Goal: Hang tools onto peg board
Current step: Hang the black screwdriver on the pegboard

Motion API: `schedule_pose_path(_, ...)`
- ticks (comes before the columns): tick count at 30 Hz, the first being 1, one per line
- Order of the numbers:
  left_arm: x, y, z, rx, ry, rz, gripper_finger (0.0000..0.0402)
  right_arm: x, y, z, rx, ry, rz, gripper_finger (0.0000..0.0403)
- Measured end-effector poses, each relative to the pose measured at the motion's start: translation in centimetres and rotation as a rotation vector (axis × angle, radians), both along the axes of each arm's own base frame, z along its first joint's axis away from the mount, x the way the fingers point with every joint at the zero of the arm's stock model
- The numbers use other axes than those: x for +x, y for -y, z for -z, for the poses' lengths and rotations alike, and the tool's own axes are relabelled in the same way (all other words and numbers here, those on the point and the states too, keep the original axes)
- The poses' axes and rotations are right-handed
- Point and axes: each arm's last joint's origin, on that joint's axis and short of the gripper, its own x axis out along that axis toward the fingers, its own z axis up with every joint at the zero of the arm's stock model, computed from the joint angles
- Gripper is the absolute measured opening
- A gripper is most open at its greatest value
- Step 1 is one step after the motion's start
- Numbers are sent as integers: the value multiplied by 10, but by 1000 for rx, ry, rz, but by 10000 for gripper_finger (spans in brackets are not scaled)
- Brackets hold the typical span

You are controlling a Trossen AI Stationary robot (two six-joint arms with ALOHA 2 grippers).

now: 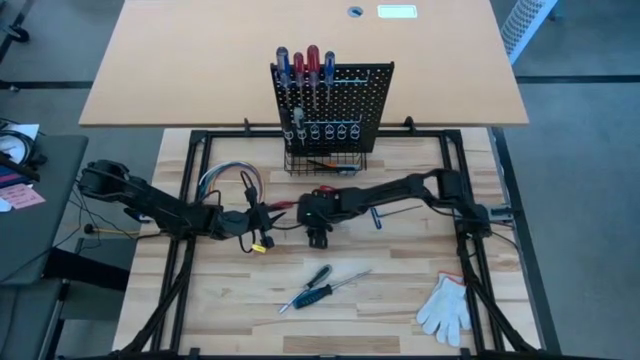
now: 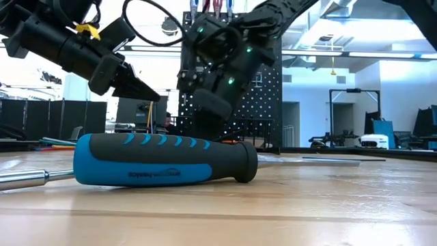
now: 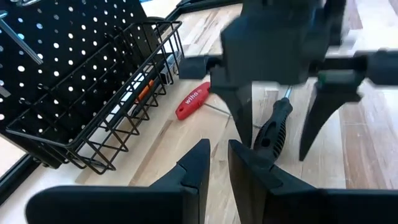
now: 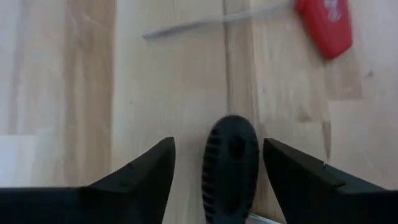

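1. Tools are the business here, and the nearest one is a black-handled screwdriver lying on the table between the spread fingers of the right gripper; the fingers stand apart on either side of the handle with a gap on each side, gripping nothing.
2. Just beyond those fingertips lies a red-handled key, its thin metal shank stretched across the wood, apart from the black handle.
3. Facing the right gripper from the other side, the left gripper has its fingers nearly together with only a slim gap; nothing shows between them. The two grippers are near each other over the middle of the table.
4. Behind the left gripper's arm sits a looped bundle of coloured wires.
5. Past the red key, farther from the right gripper, stands the peg board, upright, with red and blue screwdrivers standing in its top row and a black wire basket at its base holding something orange.
6. On the near side of the grippers, away from the board, two more screwdrivers lie loose: a blue-handled one and a dark one just beside it.
7. Well off toward the right arm's side, a white work glove lies near the table's front corner.
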Motion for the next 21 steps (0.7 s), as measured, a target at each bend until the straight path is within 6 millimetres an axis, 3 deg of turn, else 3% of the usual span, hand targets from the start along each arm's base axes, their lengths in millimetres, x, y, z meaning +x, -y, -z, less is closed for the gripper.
schedule_pose_path(3, 0, 0, 1, -3, -5, -2, 54, 3, 0, 5, 1, -9, 3, 203)
schedule_pose_path(8, 0, 0, 1, -2, -10, -2, 54, 4, 0, 6, -5, 21, 9, 107)
schedule_pose_path(13, -2, 0, 4, -16, -31, -10, 54, -12, 8, 2, -105, 101, 73, 107)
schedule_pose_path(16, -2, 0, 4, -19, -35, -12, 54, -33, 8, -12, -132, 268, 102, 107)
schedule_pose_path(21, 1, 1, 0, -39, 15, 34, 54, -76, 1, -48, -133, 742, 76, 107)
